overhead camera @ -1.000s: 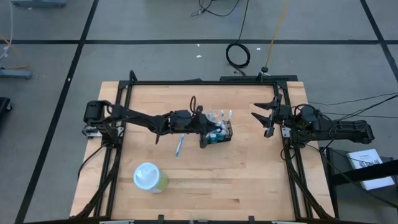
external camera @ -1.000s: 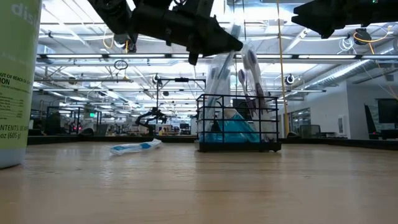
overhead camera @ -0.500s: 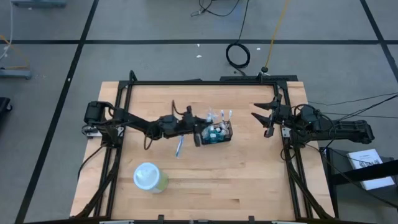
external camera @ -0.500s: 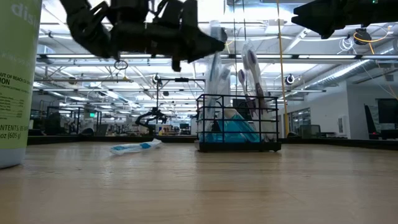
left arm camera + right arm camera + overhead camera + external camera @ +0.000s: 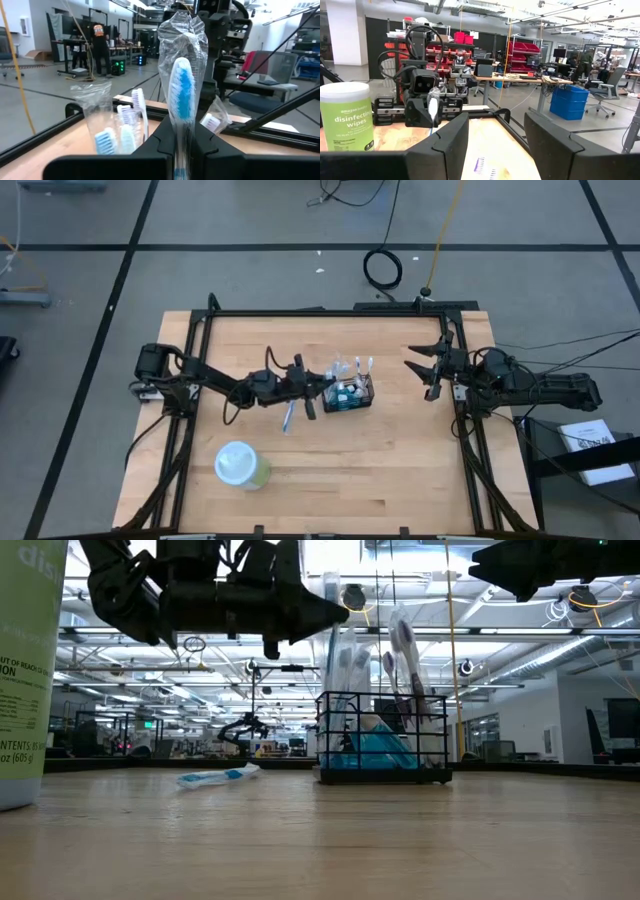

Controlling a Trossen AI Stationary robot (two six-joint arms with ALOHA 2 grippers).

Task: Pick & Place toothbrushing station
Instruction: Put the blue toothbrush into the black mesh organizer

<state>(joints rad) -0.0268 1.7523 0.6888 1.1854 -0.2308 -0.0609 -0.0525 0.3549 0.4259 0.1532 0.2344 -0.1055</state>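
Toothbrushes in clear wrappers stand upright in the toothbrushing station point(image 5: 350, 393), a small black wire-mesh caddy sitting on the worktop point(image 5: 400, 470) a little behind its centre. In the low view the caddy point(image 5: 382, 737) rests flat on the wood with a blue packet inside it. The left gripper point(image 5: 308, 387) hovers just beside the caddy, on its left side, raised off the wood; in the low view it point(image 5: 300, 612) hangs higher than the caddy's rim. Its fingers are pressed together on a wrapped toothbrush point(image 5: 182, 95) with blue and white bristles, held upright between them in the left wrist view. Another wrapped toothbrush point(image 5: 288, 416) lies flat on the worktop, close under the left arm. A pale-green wipes canister point(image 5: 240, 466) with a whitish lid stands toward the front left, well apart from the caddy. The right gripper point(image 5: 428, 369) waits at the right edge of the worktop, fingers part open, pointing toward the caddy. A person point(image 5: 100, 47) stands in the room beyond, seen from the left wrist view.
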